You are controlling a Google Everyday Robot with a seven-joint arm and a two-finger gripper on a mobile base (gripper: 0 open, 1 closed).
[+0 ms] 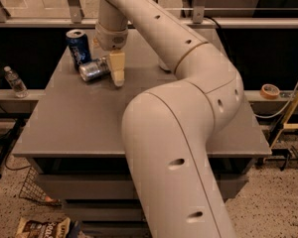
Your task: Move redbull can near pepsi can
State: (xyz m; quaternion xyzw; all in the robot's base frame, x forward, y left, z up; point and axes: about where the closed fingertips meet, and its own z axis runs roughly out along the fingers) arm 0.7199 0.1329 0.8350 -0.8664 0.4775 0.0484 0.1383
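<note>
The redbull can (pixel 93 70) lies on its side on the grey table (pixel 79 128) at the far left, its shiny silver end facing left. The pepsi can (pixel 78 47) stands upright just behind it and to the left, nearly touching it. My gripper (pixel 116 74) hangs down from the cream arm right at the redbull can's right end, low over the table. It is open and does not have hold of the can.
A clear plastic bottle (pixel 14 82) stands on the ledge left of the table. A tape roll (pixel 269 90) lies on the ledge at the right. A wire basket (pixel 32 188) and a snack bag (pixel 39 227) are on the floor at the lower left.
</note>
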